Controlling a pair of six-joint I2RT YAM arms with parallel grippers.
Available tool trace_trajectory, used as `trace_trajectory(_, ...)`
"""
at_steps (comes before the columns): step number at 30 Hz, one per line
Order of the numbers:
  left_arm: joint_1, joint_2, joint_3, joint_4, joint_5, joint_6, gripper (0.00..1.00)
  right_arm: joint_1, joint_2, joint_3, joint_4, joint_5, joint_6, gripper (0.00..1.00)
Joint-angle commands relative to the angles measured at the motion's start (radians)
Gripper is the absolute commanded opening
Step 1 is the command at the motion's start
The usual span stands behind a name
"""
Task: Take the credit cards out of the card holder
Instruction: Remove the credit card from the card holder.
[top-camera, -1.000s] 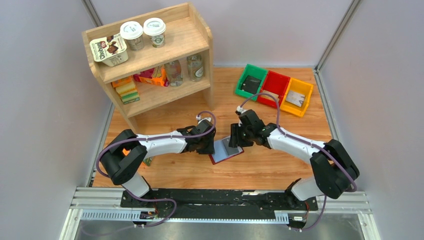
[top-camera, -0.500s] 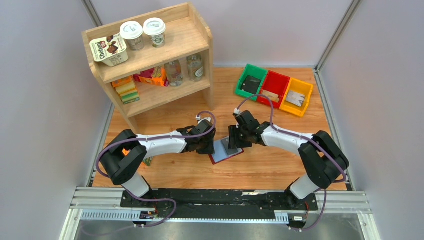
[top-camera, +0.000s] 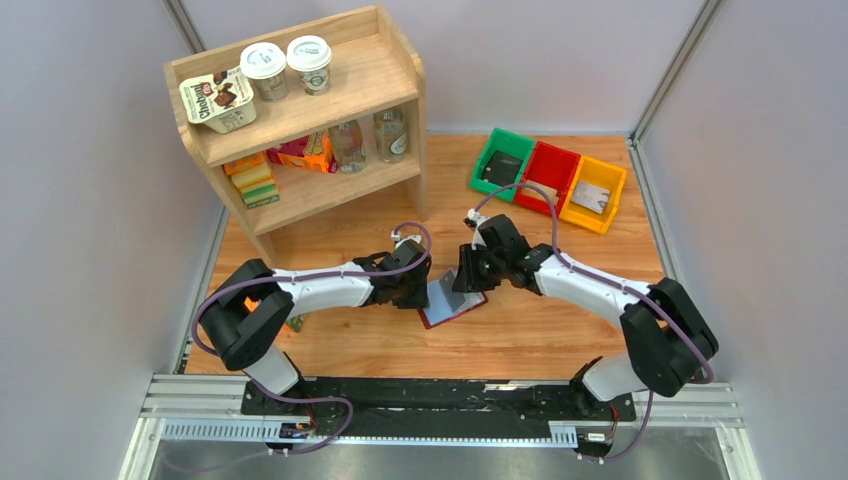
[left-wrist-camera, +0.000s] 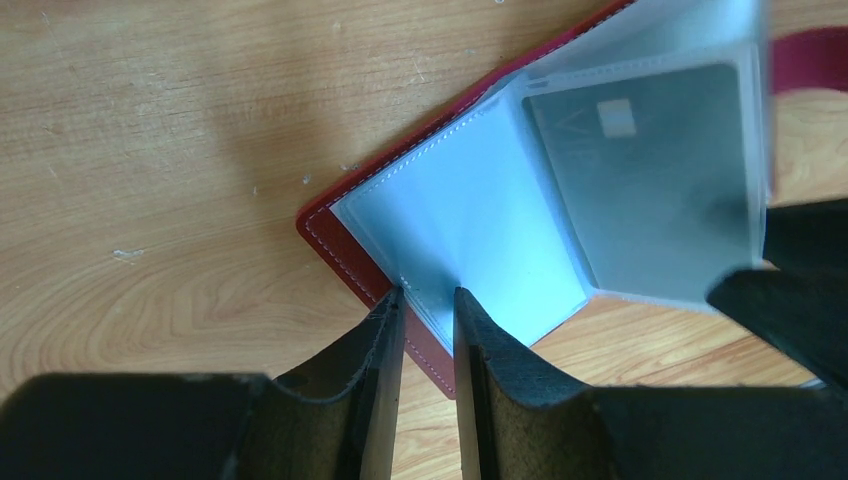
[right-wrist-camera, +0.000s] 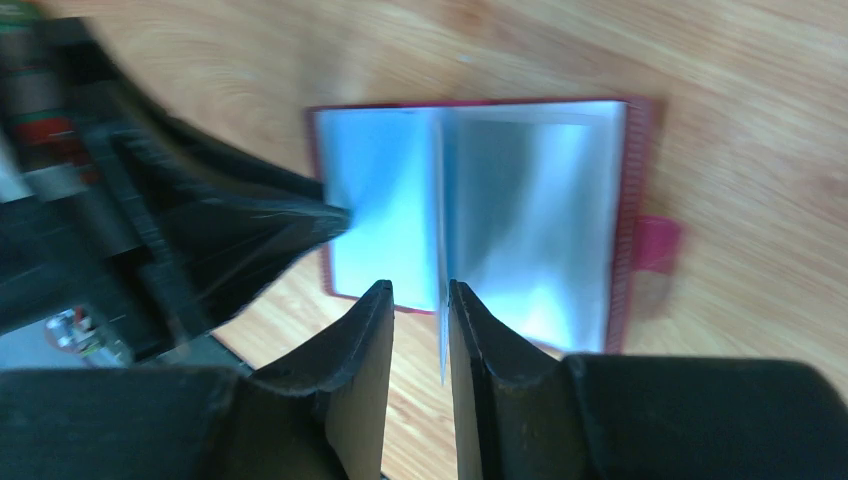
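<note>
The maroon card holder (top-camera: 452, 310) lies open on the table between both grippers. My left gripper (top-camera: 424, 290) is part open, its fingertips on the holder's left end, nothing pinched between them. A clear sleeve stands upright in the left wrist view, with a grey card (left-wrist-camera: 650, 180) with a chip inside it. My right gripper (top-camera: 466, 283) is over the holder's middle. Its jaws (right-wrist-camera: 420, 292) are a narrow gap apart, and the upright sleeve's edge (right-wrist-camera: 441, 340) runs between them against the right finger. The holder's snap tab (right-wrist-camera: 656, 246) points to the right.
Green (top-camera: 503, 150), red (top-camera: 556, 160) and yellow (top-camera: 606, 178) bins stand at the back right; the green holds a black card (top-camera: 500, 170), the yellow a greyish one (top-camera: 590, 197). A wooden shelf (top-camera: 300, 110) with cups and bottles stands at the back left.
My right gripper has shifted slightly left and back over the holder, and the sleeve page stands more upright. The left arm has not moved.
</note>
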Motion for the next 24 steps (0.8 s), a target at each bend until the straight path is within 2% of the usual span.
trace_trajectory(1, -0.016, -0.006, -0.032, 0.015, 0.009, -0.027, 0.32, 0.013, -0.073, 0.012, 0.097, -0.132, 0.009, 0.29)
trace_trajectory(6, -0.016, -0.042, -0.063, 0.028, -0.017, -0.063, 0.33, 0.014, -0.069, -0.008, 0.141, -0.198, 0.027, 0.28)
trace_trajectory(15, -0.016, -0.237, -0.165, 0.022, -0.145, -0.145, 0.34, 0.052, 0.063, 0.026, 0.149, -0.269, 0.026, 0.32)
trace_trajectory(17, -0.016, -0.257, -0.170, 0.019, -0.155, -0.146, 0.34, 0.057, 0.053, 0.029, 0.132, -0.208, 0.023, 0.33)
trace_trajectory(19, -0.014, -0.253, -0.164, 0.016, -0.149, -0.140, 0.34, 0.057, 0.028, 0.043, 0.073, -0.081, 0.010, 0.43)
trace_trajectory(22, -0.014, -0.220, -0.147, 0.021, -0.113, -0.126, 0.34, 0.057, 0.003, 0.063, -0.012, 0.102, -0.031, 0.48)
trace_trajectory(24, -0.016, -0.203, -0.130, 0.033, -0.091, -0.120, 0.34, 0.054, 0.008, 0.069, -0.024, 0.136, -0.049, 0.52)
